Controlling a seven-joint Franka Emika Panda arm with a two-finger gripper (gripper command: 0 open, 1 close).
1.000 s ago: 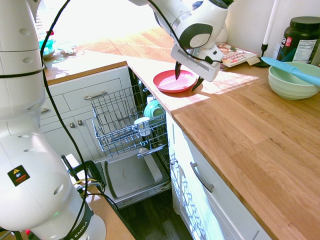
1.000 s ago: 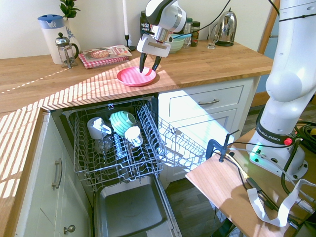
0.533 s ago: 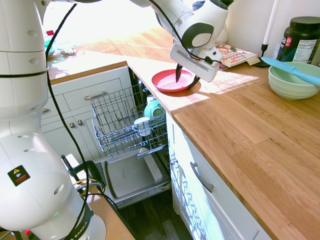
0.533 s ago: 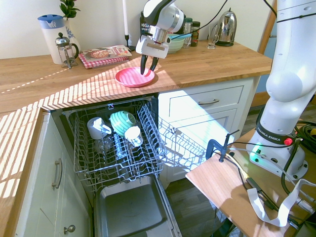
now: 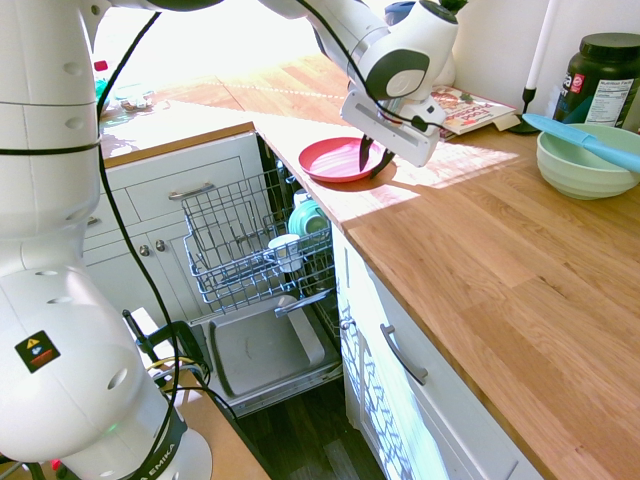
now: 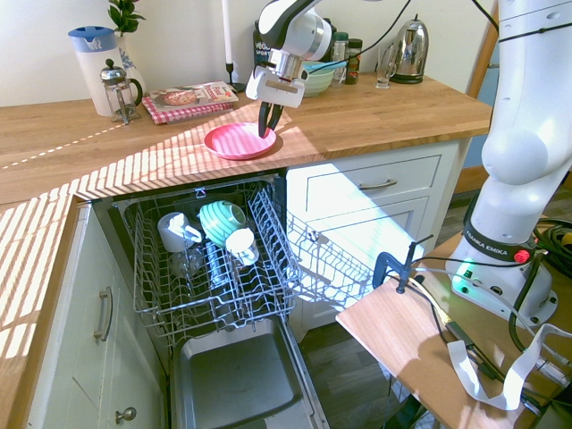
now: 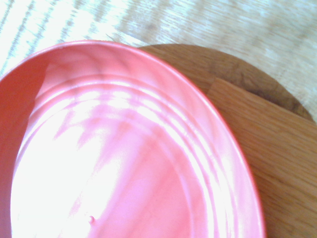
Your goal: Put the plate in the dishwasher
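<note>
1. Plate (image 5: 338,158): one small round pink-red plate, on the wooden worktop (image 5: 500,260) near its edge, just above the open dishwasher (image 6: 214,268). Seen from the wrist, its ridged inside fills most of the frame (image 7: 124,158), with its shadow on the wood beside it.
2. Gripper (image 5: 371,156): one, at the plate's rim on the side away from the dishwasher opening. Its two dark fingers sit close together with the rim between them, pinching the plate's edge. The first exterior view shows that side of the plate tilted slightly off the wood.
3. Dishwasher: one, door dropped down flat, with one grey wire rack (image 6: 210,259) pulled out over it.
4. In the rack: one teal-green dish (image 6: 221,219) and two white cups (image 6: 174,231), all near the middle.
5. Wire rack's shadow: it falls to the side of the rack, on the front of the white cabinet.
6. On the worktop well apart from the plate: one pale green bowl (image 5: 585,160) with a blue utensil (image 5: 585,140) across it, one dark tub (image 5: 605,75), one steel kettle (image 6: 409,52), one French press (image 6: 114,89) and one white jug with a blue lid (image 6: 94,58).
</note>
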